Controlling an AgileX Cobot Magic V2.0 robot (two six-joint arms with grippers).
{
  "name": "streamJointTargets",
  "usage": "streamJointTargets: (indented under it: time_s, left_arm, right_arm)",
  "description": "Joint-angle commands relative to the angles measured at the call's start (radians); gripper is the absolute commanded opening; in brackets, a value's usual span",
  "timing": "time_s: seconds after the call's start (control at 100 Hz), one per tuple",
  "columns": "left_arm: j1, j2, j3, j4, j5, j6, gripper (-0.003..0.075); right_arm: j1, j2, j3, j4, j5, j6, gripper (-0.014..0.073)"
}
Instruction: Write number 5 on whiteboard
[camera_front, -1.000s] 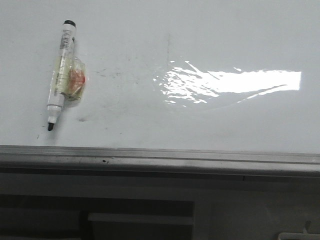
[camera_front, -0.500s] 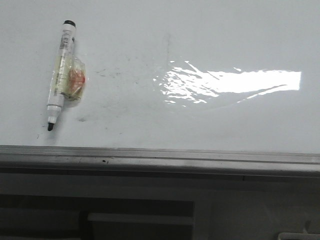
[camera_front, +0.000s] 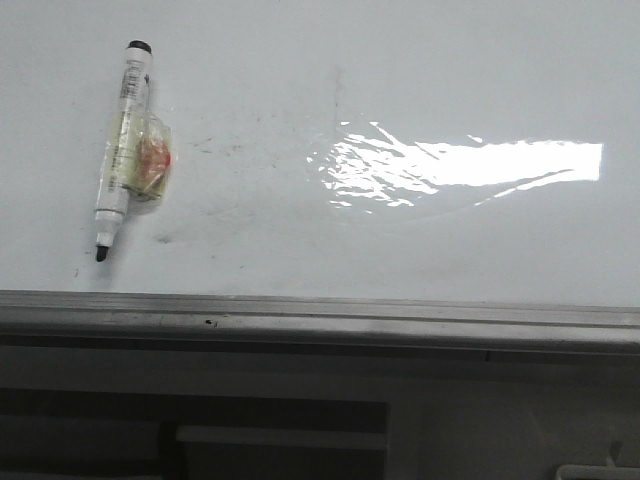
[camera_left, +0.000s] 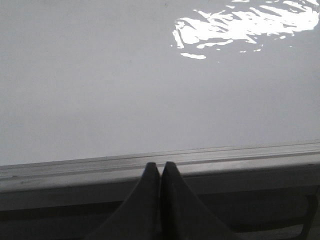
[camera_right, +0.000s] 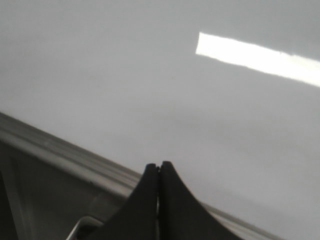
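Nothing moves since the earlier pictures — the marker lies flat on the whiteboard, well off to the side of the shiny glare patch, cap off, tip toward the grey edge rail. No number 5 is drawn yet. The left gripper and right gripper hold nothing, fingers pressed together near the rail — so the job looks just begun, and next one must open and grab the marker.

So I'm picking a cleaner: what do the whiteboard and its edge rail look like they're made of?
The whiteboard looks like a glossy white coated panel: it mirrors a bright glare patch and carries faint grey smudges. Wrinkles in the glare hint at a film layer, though that's uncertain. The edge rail appears to be grey metal, probably aluminium, with a dull brushed sheen.
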Motion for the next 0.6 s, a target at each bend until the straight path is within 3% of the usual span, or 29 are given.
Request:
streamJointTargets:
  time_s: [0.0,0.06,0.17,0.32,0.39,0.59]
  left_arm:
    - [-0.004,-0.029,0.024,-0.003,-0.084,-0.008,-0.002]
    - [-0.004,-0.029,0.024,-0.003,-0.092,-0.008,-0.002]
    - [-0.004,-0.029,0.024,-0.08,-0.132,-0.008,-0.002]
    - [-0.004,-0.029,0.024,-0.634,-0.147,-0.008,-0.002]
    - [-0.004,-0.029,0.024,-0.781,-0.154,-0.008,-0.002]
    - [-0.004,-0.028,0.024,-0.878,-0.171,-0.008,-0.002]
  right_arm:
    - [-0.003,-0.017,0.023,-0.019,-0.145,-0.006,-0.0053]
    - [-0.003,-0.017,0.023,0.012,-0.214,-0.006,-0.0053]
    - [-0.003,-0.017,0.023,0.202,-0.332,-0.006,-0.0053]
    - [-0.003,-0.017,0.023,0.366,-0.339,-0.006,-0.0053]
    - [-0.003,-0.017,0.023,0.437,-0.335,-0.006,-0.0053]
    - [-0.003,-0.017,0.023,0.446,-0.354,-0.006,-0.0053]
